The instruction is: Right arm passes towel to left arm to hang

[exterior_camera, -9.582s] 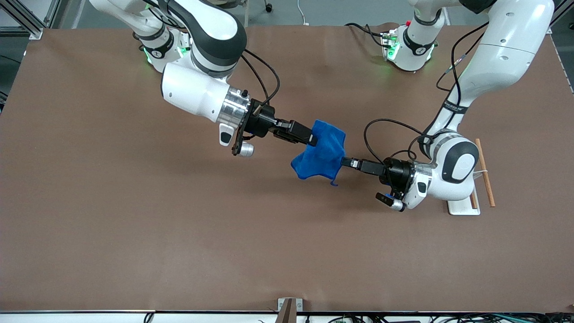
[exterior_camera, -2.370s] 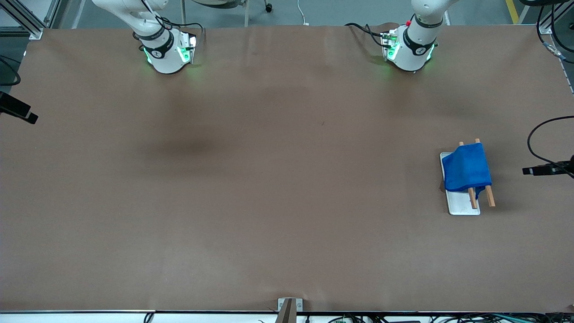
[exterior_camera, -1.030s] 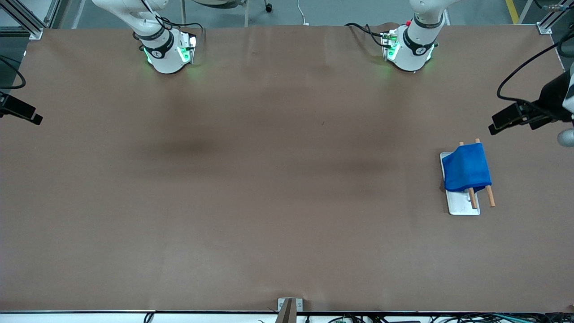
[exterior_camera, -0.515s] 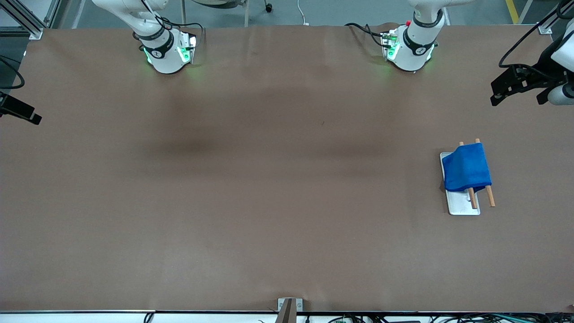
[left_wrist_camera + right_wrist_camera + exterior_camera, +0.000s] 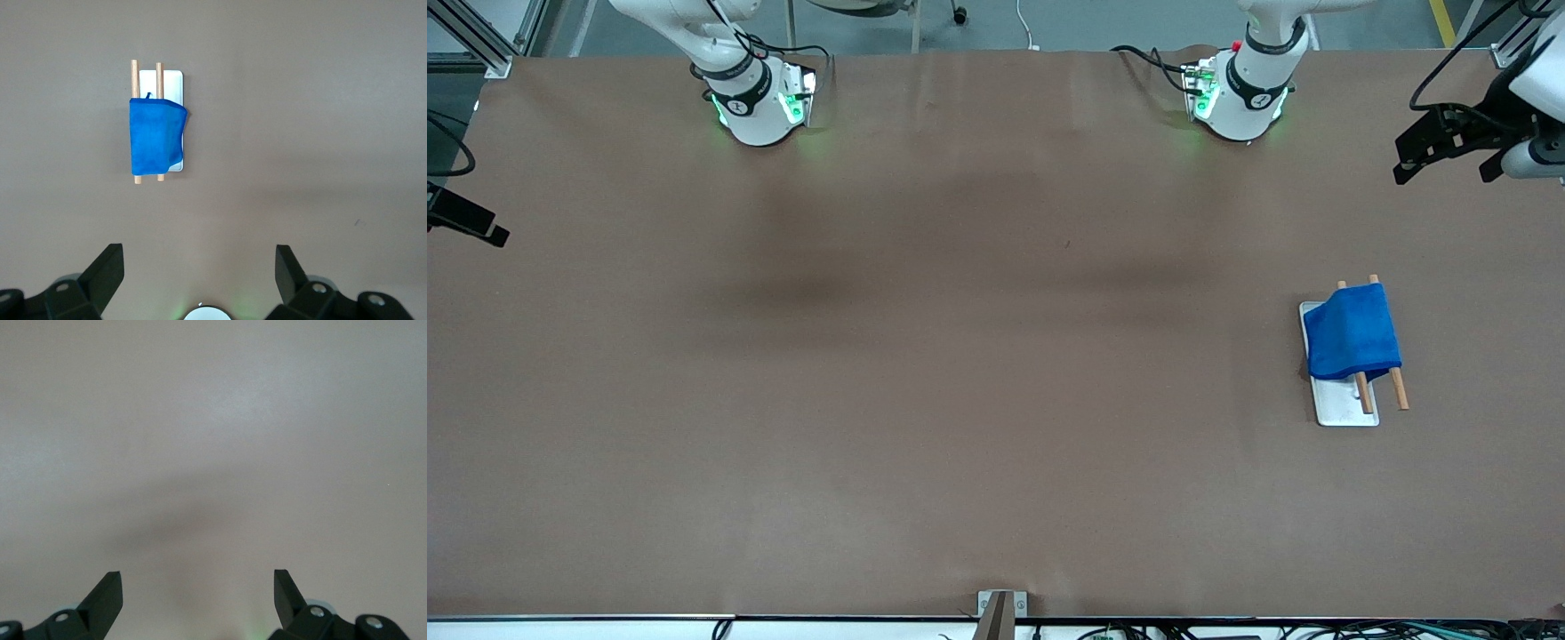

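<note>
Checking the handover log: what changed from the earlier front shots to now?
Earlier both grippers held the towel in mid-air over the table's middle. Now it hangs on the two wooden rods of the white-based rack, let go. The left gripper has withdrawn, open, toward the table's edge; the right gripper is open, parked at its end. Towel unmoved lately.

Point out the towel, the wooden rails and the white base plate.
towel [image 5: 1352,333], front view, middle of the draped cloth.
wooden rails [image 5: 1399,389], front view, bare end of one rail.
white base plate [image 5: 1338,404], front view, uncovered end.
</note>
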Controlling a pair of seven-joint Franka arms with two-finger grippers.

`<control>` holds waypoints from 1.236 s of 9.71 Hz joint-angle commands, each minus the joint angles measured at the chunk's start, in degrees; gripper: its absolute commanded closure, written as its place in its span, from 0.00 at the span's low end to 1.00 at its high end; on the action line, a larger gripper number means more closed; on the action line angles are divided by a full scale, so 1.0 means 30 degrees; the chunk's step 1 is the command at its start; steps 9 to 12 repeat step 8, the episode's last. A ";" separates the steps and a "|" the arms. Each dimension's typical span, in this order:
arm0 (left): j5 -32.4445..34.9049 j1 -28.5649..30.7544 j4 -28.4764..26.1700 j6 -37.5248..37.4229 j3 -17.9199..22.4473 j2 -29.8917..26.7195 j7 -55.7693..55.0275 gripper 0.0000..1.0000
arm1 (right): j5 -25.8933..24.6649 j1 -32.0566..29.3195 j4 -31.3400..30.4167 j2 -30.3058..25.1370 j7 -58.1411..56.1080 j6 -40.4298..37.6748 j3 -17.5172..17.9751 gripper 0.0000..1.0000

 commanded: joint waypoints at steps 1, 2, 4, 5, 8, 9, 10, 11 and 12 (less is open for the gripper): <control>-0.0160 -0.0136 -0.0247 0.0366 0.0076 0.0419 0.0220 0.00 | 0.0015 -0.0400 -0.0130 -0.0179 -0.0212 0.0034 0.0189 0.00; -0.0073 -0.0165 0.0134 0.0366 0.0076 0.0654 0.0191 0.00 | 0.0015 -0.0401 -0.0130 -0.0179 -0.0183 0.0034 0.0160 0.00; -0.0043 -0.0224 0.0429 0.0366 -0.0012 0.0890 0.0074 0.00 | 0.0015 -0.0401 -0.0130 -0.0179 -0.0212 0.0034 0.0189 0.00; -0.0043 -0.0195 0.0895 0.0366 -0.0041 0.1268 0.0073 0.00 | 0.0015 -0.0401 -0.0130 -0.0179 -0.0212 0.0034 0.0189 0.00; 0.0015 -0.0253 0.1833 0.0366 -0.0012 0.2060 0.0044 0.00 | 0.0015 -0.0401 -0.0130 -0.0179 -0.0212 0.0034 0.0189 0.00; 0.0015 -0.0253 0.1833 0.0366 -0.0012 0.2060 0.0044 0.00 | 0.0015 -0.0401 -0.0130 -0.0179 -0.0212 0.0034 0.0189 0.00; 0.0015 -0.0253 0.1833 0.0366 -0.0012 0.2060 0.0044 0.00 | 0.0015 -0.0401 -0.0130 -0.0179 -0.0212 0.0034 0.0189 0.00; 0.0015 -0.0253 0.1833 0.0366 -0.0012 0.2060 0.0044 0.00 | 0.0015 -0.0401 -0.0130 -0.0179 -0.0212 0.0034 0.0189 0.00; 0.0015 -0.0253 0.1833 0.0366 -0.0012 0.2060 0.0044 0.00 | 0.0015 -0.0401 -0.0130 -0.0179 -0.0212 0.0034 0.0189 0.00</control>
